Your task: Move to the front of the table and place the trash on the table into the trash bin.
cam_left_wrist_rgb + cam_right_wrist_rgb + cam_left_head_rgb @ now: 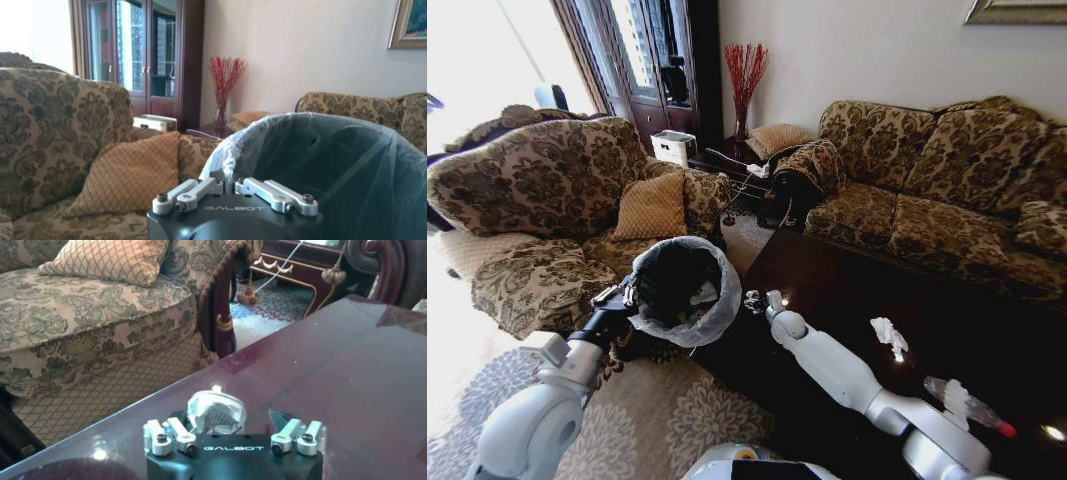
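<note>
The left end effector [627,295] was clamped on the bag-lined rim of the trash bin [689,255], holding it tilted off the near left corner of the table [847,290]. The right end effector [757,300], beside the bin's rim over that corner, had its fingers spread around a crumpled white wad [215,413]. Farther right on the table lay another paper wad [888,334] and a clear red-capped bottle [967,403].

Bag-lined trash bin [685,290] beside table [847,290]; paper wad [888,334], bottle [967,403] atop.
</note>
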Motion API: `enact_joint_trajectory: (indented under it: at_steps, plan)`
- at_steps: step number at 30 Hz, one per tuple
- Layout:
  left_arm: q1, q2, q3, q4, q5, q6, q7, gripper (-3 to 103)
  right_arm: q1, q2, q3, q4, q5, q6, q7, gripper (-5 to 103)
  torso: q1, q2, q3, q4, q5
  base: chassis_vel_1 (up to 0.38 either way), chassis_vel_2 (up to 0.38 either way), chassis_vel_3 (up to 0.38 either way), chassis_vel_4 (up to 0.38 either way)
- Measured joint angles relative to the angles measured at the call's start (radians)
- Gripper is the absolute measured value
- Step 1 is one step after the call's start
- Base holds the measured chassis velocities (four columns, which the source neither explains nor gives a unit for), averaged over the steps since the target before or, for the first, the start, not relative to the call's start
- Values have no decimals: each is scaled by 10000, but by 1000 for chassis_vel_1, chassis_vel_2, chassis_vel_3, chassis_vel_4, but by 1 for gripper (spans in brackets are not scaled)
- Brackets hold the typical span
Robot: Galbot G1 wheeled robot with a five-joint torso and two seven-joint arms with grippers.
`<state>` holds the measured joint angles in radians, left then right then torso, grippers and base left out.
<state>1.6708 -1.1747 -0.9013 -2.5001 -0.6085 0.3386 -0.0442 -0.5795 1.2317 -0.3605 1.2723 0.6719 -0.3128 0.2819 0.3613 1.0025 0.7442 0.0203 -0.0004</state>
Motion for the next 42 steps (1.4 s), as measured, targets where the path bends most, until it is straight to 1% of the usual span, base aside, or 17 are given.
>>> enact_joint_trajectory:
  at_steps: [2,5,7,8,9,18,25,27,28,30,31,32,35,36,38,39,42]
  plan:
    - [0,-1,-2,0,0,-8,0,3,-8,-10,8,0,9,-10,-36,77,0,0,0,0,0,0,0,0,0]
    - [-51,39,-30,1,-12,-19,-7,3,-45,-78,29,47,134,-132,-197,61,0,0,-1,0,0,0,0,0,0]
    - [-58,52,-35,0,-13,-20,-11,3,-48,-81,29,49,146,-136,-204,61,0,0,-1,0,1,0,0,0,0]
    - [-70,84,-42,0,-21,-21,-19,3,-56,-92,41,52,164,-139,-240,50,-1,0,-1,0,1,0,0,0,0]
    - [-65,85,-42,0,-22,-21,-19,3,-66,-98,71,52,165,-139,-267,47,-1,0,-1,0,0,0,0,0,0]
    - [-30,-3,29,0,-9,-21,-2,3,-295,-261,293,209,146,-80,-367,46,-1,1,-1,0,0,0,0,0,0]
    - [-17,10,53,0,-5,-21,103,3,-557,-461,754,605,12,216,-254,46,0,-1,2,0,1,0,0,0,0]
    - [-12,61,97,0,-5,-36,147,3,-569,-658,1278,1239,-42,271,-220,46,0,0,2,0,2,0,0,0,0]
    - [-12,61,97,0,-5,-36,147,3,-569,-658,1278,1239,-42,271,-220,46,0,0,2,0,2,0,0,0,0]
    - [-15,93,135,0,21,-74,168,3,-550,-934,1796,1946,51,261,-165,46,0,0,1,0,1,0,0,0,0]
    - [-15,93,135,0,21,-74,168,3,-550,-934,1796,1946,51,261,-165,46,0,0,1,0,1,0,0,0,0]
    - [-13,106,145,0,23,-73,201,3,-541,-1080,2020,2268,126,252,-167,46,0,0,1,1,2,0,0,0,0]
    - [5,151,159,0,54,-73,384,3,-498,-1564,2816,3318,573,192,-171,46,0,0,1,0,2,0,0,0,0]
    - [5,151,159,0,54,-73,384,3,-498,-1564,2816,3318,573,192,-171,46,0,0,1,0,2,0,0,0,0]
    - [10,194,203,0,97,-76,451,3,-392,-2002,3399,4360,1175,56,-178,46,0,0,1,-1,3,0,0,0,0]
    - [10,194,203,0,97,-76,451,3,-392,-2002,3399,4360,1175,56,-178,46,0,0,1,-1,3,0,0,0,0]
    - [9,263,272,0,178,-79,513,3,-194,-2494,3903,5630,1749,-62,-495,46,0,0,0,1,3,0,0,0,0]
